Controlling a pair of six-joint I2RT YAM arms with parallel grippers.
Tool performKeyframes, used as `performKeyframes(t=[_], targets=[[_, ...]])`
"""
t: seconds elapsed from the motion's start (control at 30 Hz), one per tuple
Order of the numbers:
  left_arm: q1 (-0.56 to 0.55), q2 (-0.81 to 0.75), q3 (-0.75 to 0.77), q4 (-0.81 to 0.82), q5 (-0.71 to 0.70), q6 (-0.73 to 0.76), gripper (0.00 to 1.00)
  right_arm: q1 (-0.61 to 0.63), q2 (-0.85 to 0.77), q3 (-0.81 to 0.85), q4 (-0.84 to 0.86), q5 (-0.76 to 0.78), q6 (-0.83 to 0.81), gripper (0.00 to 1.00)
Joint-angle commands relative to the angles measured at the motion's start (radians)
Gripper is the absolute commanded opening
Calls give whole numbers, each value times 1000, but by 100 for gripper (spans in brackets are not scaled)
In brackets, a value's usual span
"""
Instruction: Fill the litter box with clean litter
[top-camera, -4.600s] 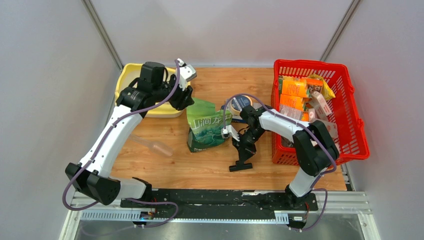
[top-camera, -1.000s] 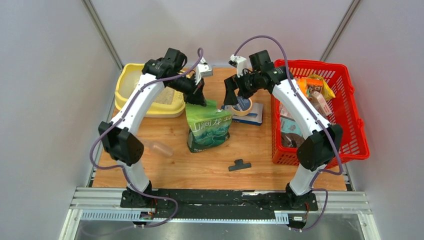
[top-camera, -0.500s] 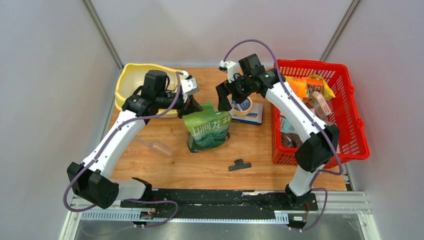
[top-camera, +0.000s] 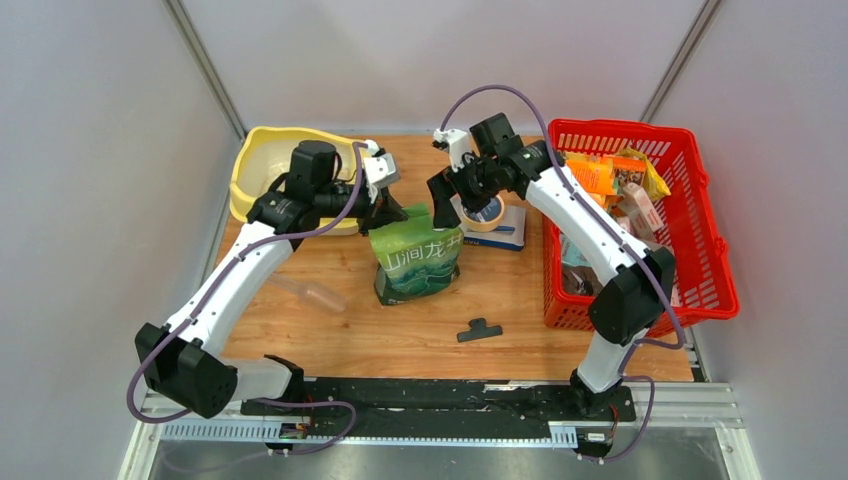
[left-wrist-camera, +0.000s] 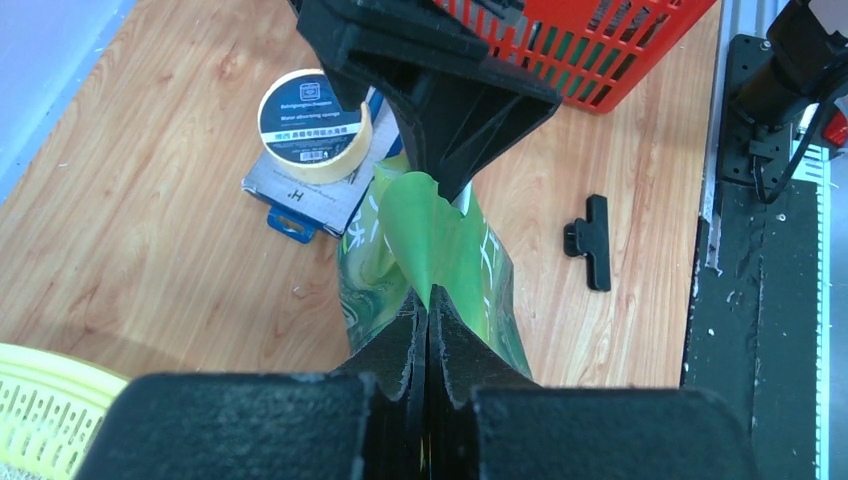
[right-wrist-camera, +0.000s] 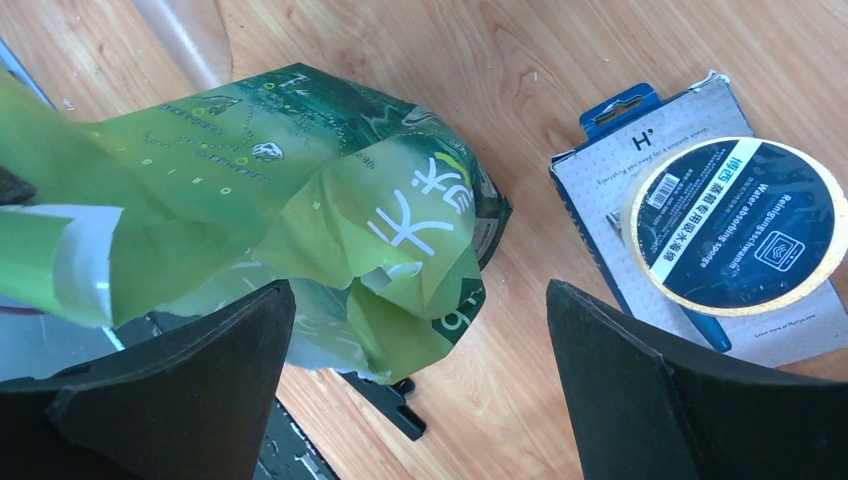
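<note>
The clean litter is a soft green pouch (top-camera: 417, 255) standing upright mid-table, its top crumpled. My left gripper (top-camera: 385, 213) is shut on the pouch's top left corner; the left wrist view has the green film (left-wrist-camera: 430, 230) pinched between the closed jaws of that gripper (left-wrist-camera: 428, 300). My right gripper (top-camera: 440, 203) hangs open just above the pouch's top right corner, and the folded top (right-wrist-camera: 300, 180) lies between its wide-spread fingers (right-wrist-camera: 420, 290) without touching them. The pale yellow litter box (top-camera: 255, 160) sits at the back left, partly hidden behind my left arm.
A red basket (top-camera: 690, 180) full of cartons stands on the right. A roll of tape (top-camera: 487, 210) rests on a blue card (top-camera: 512, 233) behind the pouch. A black clip (top-camera: 480, 330) lies in front of it and a clear scoop (top-camera: 310, 293) to its left.
My left gripper has closed on the pouch's corner. The right gripper has moved left and up to the pouch's top, now open.
</note>
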Motion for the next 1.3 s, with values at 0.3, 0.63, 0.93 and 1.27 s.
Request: performKeyframes(t=[0.3,0.63,0.93,1.27], targets=[[-14,-82,-34,234,-1,-92,0,84,15,-63,37,271,70,100],[-15,-104,-57,239,-10,-94,0,107,-62,-40,57,629,-187,100],[-15,-96,-64,254,-9,-94,0,58,-136,-115,86,645,-223,100],[-20,-88,-74,271,-24,-92,0,108,-34,40,-20,337,-145,99]])
